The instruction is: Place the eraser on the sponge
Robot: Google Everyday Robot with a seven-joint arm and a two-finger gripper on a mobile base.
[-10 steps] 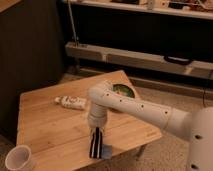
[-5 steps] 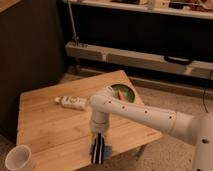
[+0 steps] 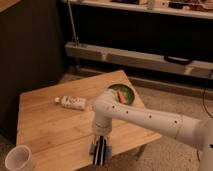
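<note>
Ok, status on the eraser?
Gripper low at table's near edge, over eraser. Eraser looks set on sponge. Bottle, bowl, cup well clear.

One raised camera looks down across the wooden table (image 3: 50, 125) from nearby, the hand (image 3: 100, 140) at its near edge.

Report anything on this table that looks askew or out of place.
The white bottle lies on its side mid-table. The eraser, below the gripper, sits over the sponge right at the near edge of the table, possibly overhanging.
</note>
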